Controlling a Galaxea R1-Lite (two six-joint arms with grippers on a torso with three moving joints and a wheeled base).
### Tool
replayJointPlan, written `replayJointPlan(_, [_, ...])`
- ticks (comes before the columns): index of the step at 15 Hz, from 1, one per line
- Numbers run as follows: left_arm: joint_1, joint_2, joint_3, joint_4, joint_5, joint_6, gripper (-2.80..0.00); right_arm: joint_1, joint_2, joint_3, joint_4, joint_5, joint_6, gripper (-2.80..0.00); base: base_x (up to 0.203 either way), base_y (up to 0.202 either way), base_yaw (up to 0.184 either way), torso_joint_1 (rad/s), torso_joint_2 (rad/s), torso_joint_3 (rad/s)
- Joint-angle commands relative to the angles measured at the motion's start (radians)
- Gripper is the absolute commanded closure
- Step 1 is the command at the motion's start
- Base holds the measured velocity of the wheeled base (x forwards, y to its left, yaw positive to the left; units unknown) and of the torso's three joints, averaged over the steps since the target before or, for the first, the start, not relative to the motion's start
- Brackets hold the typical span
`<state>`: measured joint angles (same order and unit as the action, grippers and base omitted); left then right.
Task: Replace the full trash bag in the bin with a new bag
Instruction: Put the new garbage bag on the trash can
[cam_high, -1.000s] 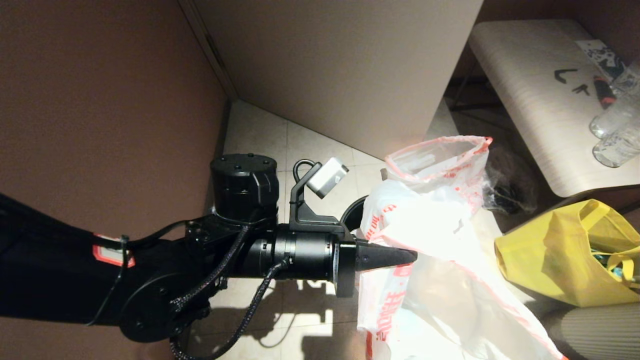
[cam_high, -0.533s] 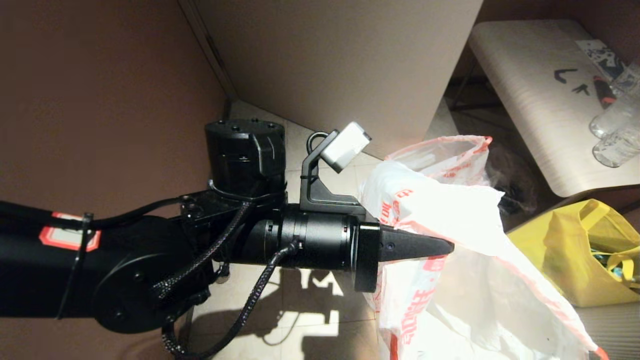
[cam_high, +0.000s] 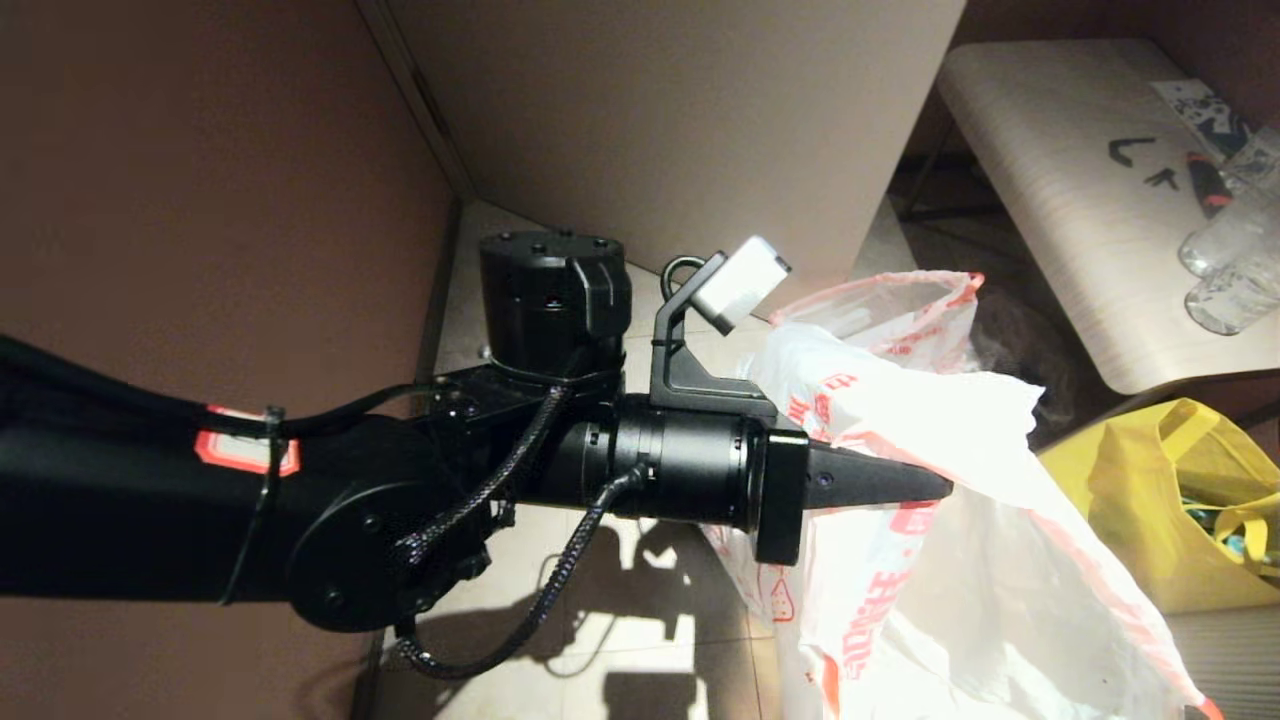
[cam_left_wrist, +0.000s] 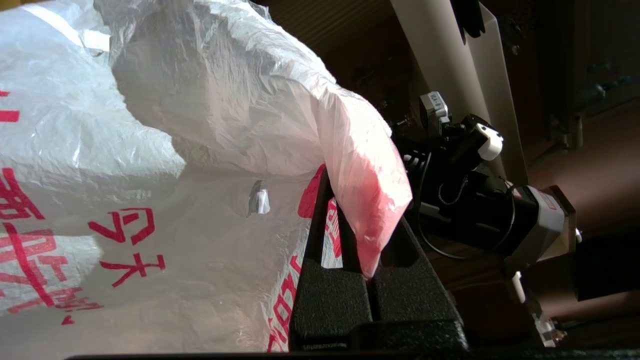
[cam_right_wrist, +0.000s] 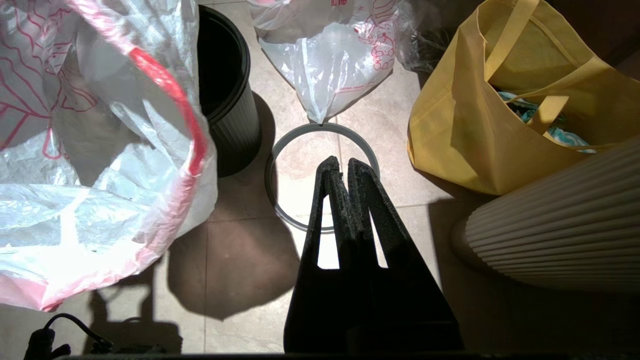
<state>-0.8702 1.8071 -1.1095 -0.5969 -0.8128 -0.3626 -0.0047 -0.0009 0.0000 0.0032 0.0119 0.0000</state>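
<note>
Pale floor tiles (cam_right_wrist: 240, 260) run between a brown wall (cam_high: 200, 200) and a beige cabinet panel (cam_high: 680, 120), with a light wood-grain tabletop (cam_high: 1080, 200) off to the right carrying clear cups (cam_high: 1235, 265) at its edge. On the floor stands the bin (cam_right_wrist: 227, 85), dark inside and unlined, its ribbed wall upright; its thin grey hoop (cam_right_wrist: 290, 145) lies flat on the tiles just beside it. A yellow tote (cam_right_wrist: 500, 110) sits near the hoop, holding bluish items. Behind the hoop, the full trash bag (cam_right_wrist: 325, 55) rests on the floor with its red-orange hem gaping upward; its contents are hard to make out here.

The left pincer (cam_high: 925, 487) reaches level across the middle of the scene, its fingers together and clamped on a fold of the new bag (cam_high: 930, 420). That bag hangs slack from the grip above the floor, translucent white with red print and a red-orange hem, its film draping down beside the bin.

The right pincer (cam_right_wrist: 345, 170) hangs parked above the hoop, fingers together and holding nothing. A ribbed cream form (cam_right_wrist: 560, 230) crowds the tote's near side, leaving a narrow patch of open tile around the hoop.
</note>
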Motion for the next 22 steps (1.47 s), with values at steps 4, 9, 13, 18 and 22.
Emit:
replayJointPlan(4, [0.028, 0.082, 0.024, -0.061, -0.050, -0.004, 0.00, 0.000, 0.001, 0.000, 0.000, 0.000, 0.000, 0.00, 0.000, 0.000, 0.000, 0.000, 0.00, 0.000])
replayJointPlan(9, [0.191, 0.034, 0.203, -0.221, -0.105, -0.001, 0.00, 0.000, 0.001, 0.000, 0.000, 0.000, 0.000, 0.00, 0.000, 0.000, 0.000, 0.000, 0.00, 0.000])
replayJointPlan(13, [0.289, -0.016, 0.320, -0.276, -0.127, 0.004, 0.00, 0.000, 0.001, 0.000, 0.000, 0.000, -0.002, 0.00, 0.000, 0.000, 0.000, 0.000, 0.00, 0.000])
replayJointPlan(18, [0.321, -0.108, 0.426, -0.276, -0.117, 0.006, 0.00, 0.006, 0.001, 0.000, 0.000, 0.001, -0.013, 0.00, 0.000, 0.000, 0.000, 0.000, 0.00, 0.000])
replayJointPlan(22, [0.367, -0.162, 0.562, -0.271, -0.111, 0.006, 0.00, 0.006, 0.022, -0.041, 0.016, 0.015, -0.122, 0.00, 0.000, 0.000, 0.000, 0.000, 0.00, 0.000])
